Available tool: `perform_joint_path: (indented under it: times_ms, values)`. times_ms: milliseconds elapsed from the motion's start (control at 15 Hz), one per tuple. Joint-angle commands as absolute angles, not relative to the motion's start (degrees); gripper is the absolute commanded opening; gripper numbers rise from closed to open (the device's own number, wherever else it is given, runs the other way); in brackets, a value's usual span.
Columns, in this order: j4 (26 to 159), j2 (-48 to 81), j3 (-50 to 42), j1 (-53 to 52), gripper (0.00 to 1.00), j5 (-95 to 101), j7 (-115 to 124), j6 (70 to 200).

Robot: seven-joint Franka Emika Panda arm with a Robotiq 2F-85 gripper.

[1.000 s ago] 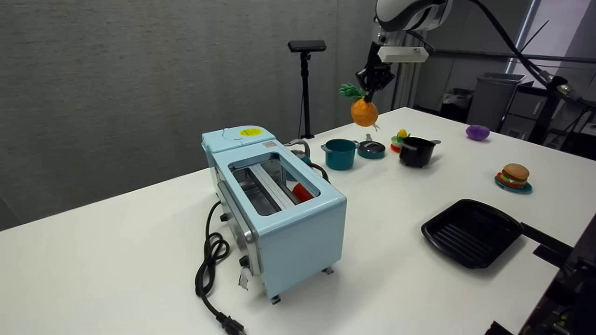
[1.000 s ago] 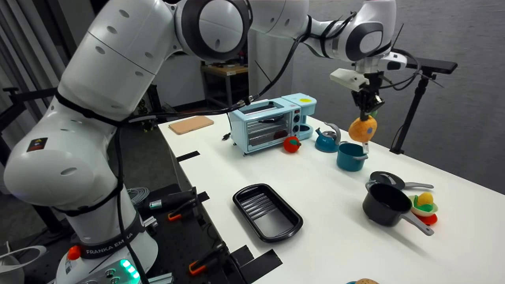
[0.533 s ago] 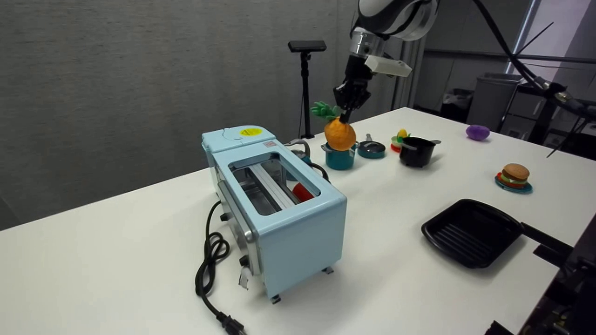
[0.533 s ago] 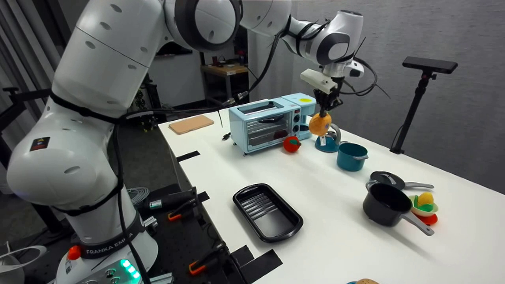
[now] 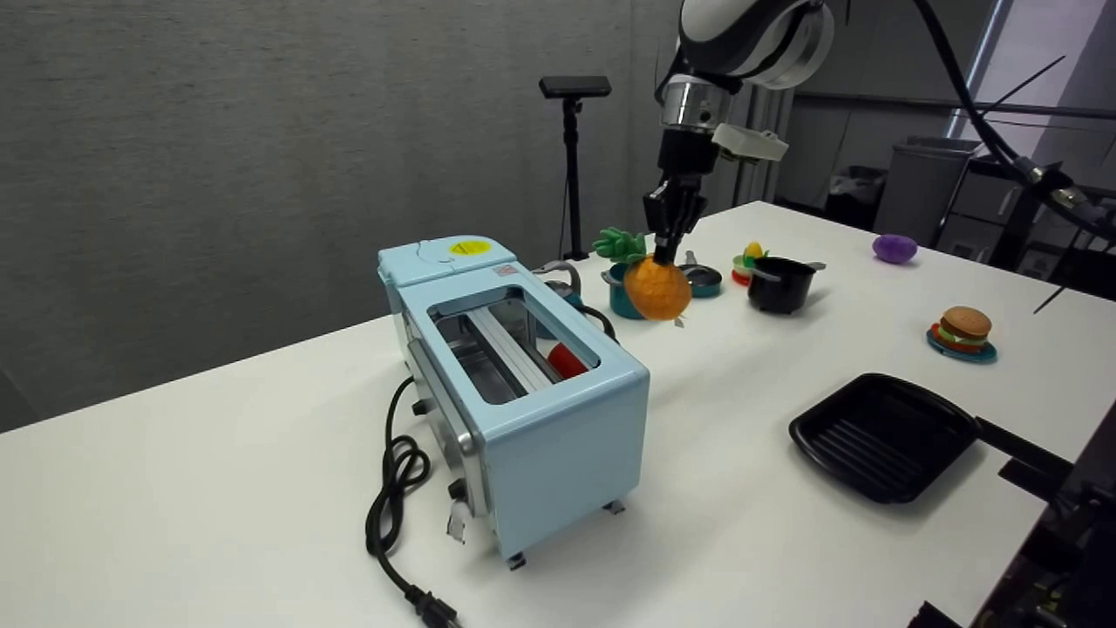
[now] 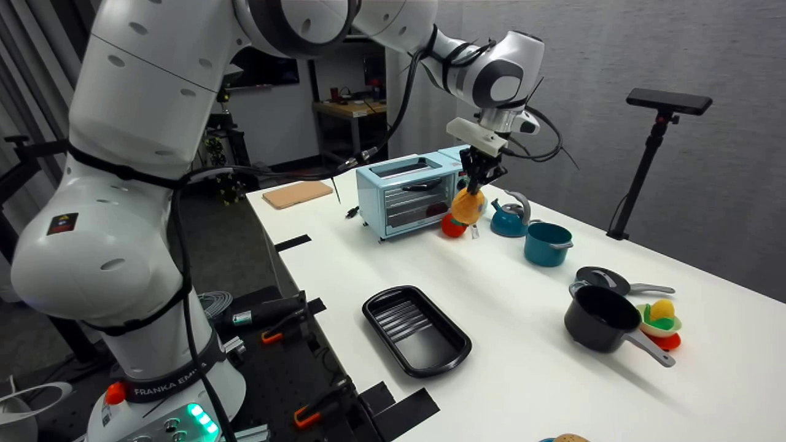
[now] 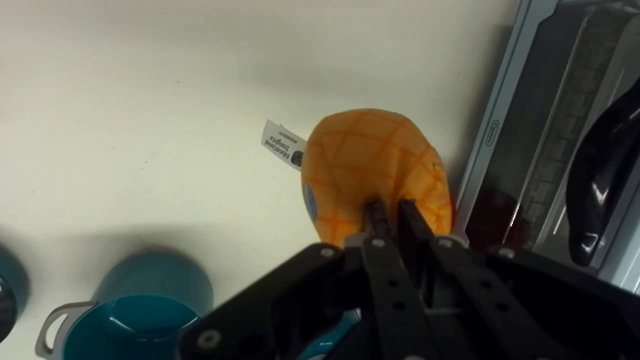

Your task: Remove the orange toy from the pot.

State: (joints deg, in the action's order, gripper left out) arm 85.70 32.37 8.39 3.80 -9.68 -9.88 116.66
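The orange toy [image 5: 658, 290] is a round bright orange plush with green leaves and a white tag. It also shows in an exterior view [image 6: 468, 205] and in the wrist view [image 7: 365, 155]. My gripper [image 5: 665, 255] is shut on it, with both fingertips [image 7: 389, 206] pinching its fabric in the wrist view. The toy hangs above the white table, in front of the toaster. The teal pot [image 6: 545, 245] stands apart from it and also shows in the wrist view [image 7: 155, 277]. A black pot [image 6: 599, 322] stands farther off. No toy shows inside either pot.
The pale blue toaster [image 6: 402, 196] is close beside the held toy. A red toy [image 6: 452, 226] sits at the toaster's front. A teal kettle [image 6: 508, 222], a small pan [image 6: 605, 280], a black grill pan [image 6: 417, 331] and a burger toy [image 5: 963, 331] lie on the table. A camera stand [image 6: 643, 166] rises behind.
The gripper has carried the orange toy from above the teal pot toward the toaster and lowered it. The toy stayed in the grip. The other objects have not moved.
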Motion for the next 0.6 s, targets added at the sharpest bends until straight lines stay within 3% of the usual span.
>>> perform_joint_path:
  times_ms: [0, 333, 533]
  values:
    - [91.1, 28.1, 7.7, 3.4, 0.44, -10.8, -12.5, 116.5]
    - [93.4, 26.3, 7.4, 3.2, 0.82, -10.5, -13.2, 116.9]
    - [94.2, 25.6, 7.0, 3.2, 1.00, -10.2, -13.2, 117.1]
